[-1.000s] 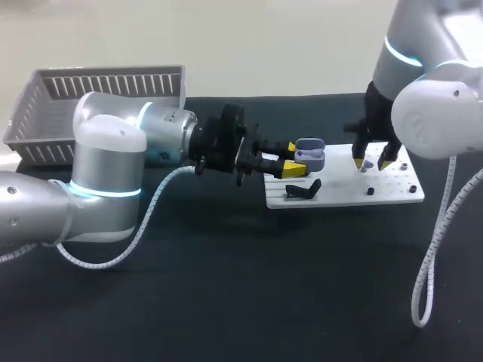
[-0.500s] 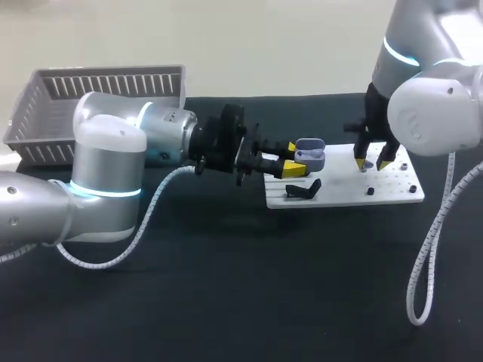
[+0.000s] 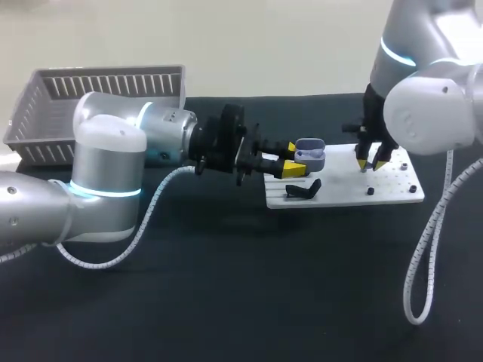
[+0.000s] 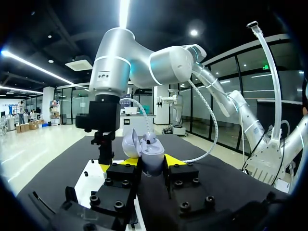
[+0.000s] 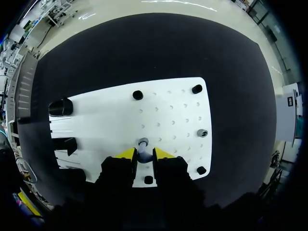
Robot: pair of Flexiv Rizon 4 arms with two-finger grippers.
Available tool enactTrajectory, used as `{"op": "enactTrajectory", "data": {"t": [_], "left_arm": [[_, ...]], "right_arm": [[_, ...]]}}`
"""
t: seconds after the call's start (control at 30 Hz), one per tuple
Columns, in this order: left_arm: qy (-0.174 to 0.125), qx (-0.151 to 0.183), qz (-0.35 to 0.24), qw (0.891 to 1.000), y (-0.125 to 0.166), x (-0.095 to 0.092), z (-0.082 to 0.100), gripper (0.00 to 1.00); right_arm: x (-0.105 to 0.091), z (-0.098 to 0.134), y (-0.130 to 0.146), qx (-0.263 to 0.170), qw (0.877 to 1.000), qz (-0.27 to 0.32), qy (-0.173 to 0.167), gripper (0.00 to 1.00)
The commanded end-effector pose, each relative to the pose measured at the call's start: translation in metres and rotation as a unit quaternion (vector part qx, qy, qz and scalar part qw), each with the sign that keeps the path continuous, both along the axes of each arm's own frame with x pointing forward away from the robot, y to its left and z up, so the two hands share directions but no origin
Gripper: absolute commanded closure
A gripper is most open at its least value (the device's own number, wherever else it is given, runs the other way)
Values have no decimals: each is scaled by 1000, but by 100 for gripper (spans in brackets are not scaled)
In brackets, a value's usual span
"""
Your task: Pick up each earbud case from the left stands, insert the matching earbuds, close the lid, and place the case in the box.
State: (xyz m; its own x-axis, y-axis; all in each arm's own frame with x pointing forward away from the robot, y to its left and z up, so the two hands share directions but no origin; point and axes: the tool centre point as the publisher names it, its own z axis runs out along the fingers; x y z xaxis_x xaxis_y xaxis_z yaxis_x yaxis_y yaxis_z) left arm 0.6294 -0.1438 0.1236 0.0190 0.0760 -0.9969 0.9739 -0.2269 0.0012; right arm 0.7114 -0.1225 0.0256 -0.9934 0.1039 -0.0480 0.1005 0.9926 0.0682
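Lilac plastic earbud case (image 3: 310, 153), lid open, pinched from both sides in the left gripper (image 3: 290, 160) over the left edge of the white board (image 3: 392, 194). Nipped between the narrowly parted tips of the right gripper (image 3: 371, 161), just above the board's middle: a small lilac earbud (image 5: 143, 153). Likely to go wrong at insertion: thin grip on a tiny rounded piece, so easily twisted or dropped on the way across; if off-line against the case's socket, liable to jam or push the case askew. Well apart, at the table's far left corner, the box (image 3: 53, 94).
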Motion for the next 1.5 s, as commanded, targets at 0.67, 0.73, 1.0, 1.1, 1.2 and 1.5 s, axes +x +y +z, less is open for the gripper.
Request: {"op": "enactTrajectory", "data": {"t": [0.67, 0.73, 1.0, 1.1, 1.2, 1.5], "left_arm": [[-1, -1, 1, 1000, 0, 0, -1, 100], [-1, -1, 1, 1000, 0, 0, -1, 100], [-1, -1, 1, 1000, 0, 0, -1, 100], [-1, -1, 1, 1000, 0, 0, -1, 100], [-1, -1, 1, 1000, 0, 0, -1, 100], [-1, -1, 1, 1000, 0, 0, -1, 100]], "right_arm": [[-32, 68, -15, 5, 999, -30, -43, 100], [-37, 84, -16, 4, 998, -25, -56, 100], [-57, 145, -6, 7, 995, 37, -90, 100], [-63, 161, 3, 5, 993, 71, -89, 100], [-69, 175, 15, 9, 990, 113, -81, 100], [-78, 196, 56, 0, 975, 217, -50, 100]]}}
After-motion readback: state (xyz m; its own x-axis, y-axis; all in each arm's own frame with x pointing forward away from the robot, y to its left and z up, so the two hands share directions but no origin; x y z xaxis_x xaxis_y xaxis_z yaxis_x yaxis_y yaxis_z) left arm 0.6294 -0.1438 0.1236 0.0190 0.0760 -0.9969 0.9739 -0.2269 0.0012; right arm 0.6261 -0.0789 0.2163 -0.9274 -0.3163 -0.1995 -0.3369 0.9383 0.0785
